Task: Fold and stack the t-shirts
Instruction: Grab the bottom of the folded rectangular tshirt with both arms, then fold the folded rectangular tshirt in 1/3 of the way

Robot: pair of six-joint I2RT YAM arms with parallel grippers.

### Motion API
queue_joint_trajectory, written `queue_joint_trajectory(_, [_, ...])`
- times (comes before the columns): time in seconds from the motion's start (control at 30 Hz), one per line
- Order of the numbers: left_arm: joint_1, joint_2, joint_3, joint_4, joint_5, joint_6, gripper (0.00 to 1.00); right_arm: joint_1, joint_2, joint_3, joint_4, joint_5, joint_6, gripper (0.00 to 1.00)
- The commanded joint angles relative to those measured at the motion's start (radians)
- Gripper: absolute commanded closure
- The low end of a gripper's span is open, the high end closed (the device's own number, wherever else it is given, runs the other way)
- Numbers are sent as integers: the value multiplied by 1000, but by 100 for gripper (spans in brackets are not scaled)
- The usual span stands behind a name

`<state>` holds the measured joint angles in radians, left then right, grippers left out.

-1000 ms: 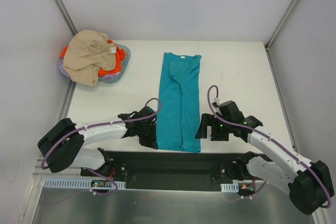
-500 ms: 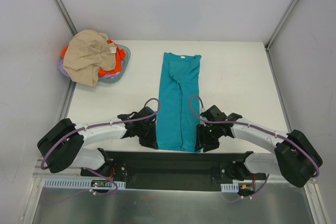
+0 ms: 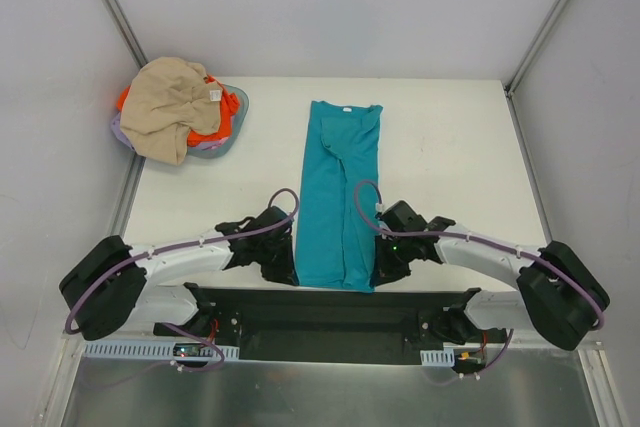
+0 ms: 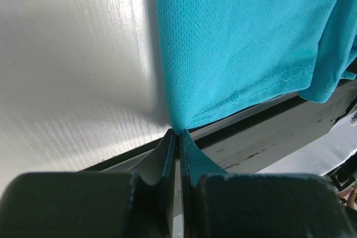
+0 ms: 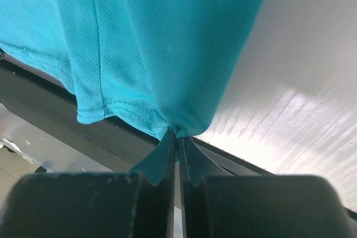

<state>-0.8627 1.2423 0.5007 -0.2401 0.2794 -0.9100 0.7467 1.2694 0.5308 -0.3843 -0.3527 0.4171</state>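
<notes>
the right hand (image 5: pixel 177 137), a second ago wide open above the surface (image 3: pixel 450 147) at the right edge of the teal t-shirt (image 3: pixel 340 197), has swung in to the shirt's near right corner and pinched shut on the hem. the right arm (image 3: pixel 480 247) now lies low, stretched along the near edge. the left arm (image 3: pixel 190 255) has sagged slightly outward at its rear joint.
</notes>
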Motion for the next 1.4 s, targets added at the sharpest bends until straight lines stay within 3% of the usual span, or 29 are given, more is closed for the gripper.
queue_joint_trajectory(0.0, [4,-52,-24,-7,13,-15,100,48,-66,-5,-11,-5,41,99])
queue_joint_trajectory(0.2, [4,-130,-21,-54,98,19,100,82,-197,21,-91,38,94,99])
queue_joint_trajectory(0.43, [17,-150,174,-131,-64,88,100,54,-179,257,-252,195,-34,99])
queue_joint_trajectory(0.6, [73,-66,292,-131,-169,126,100,-7,-107,366,-263,291,-103,99])
queue_joint_trajectory(0.87, [204,103,499,-131,-152,227,100,-75,48,595,-269,392,-169,99])
queue_joint_trajectory(1.37, [324,356,751,-131,-121,306,100,-271,268,764,-246,304,-242,98])
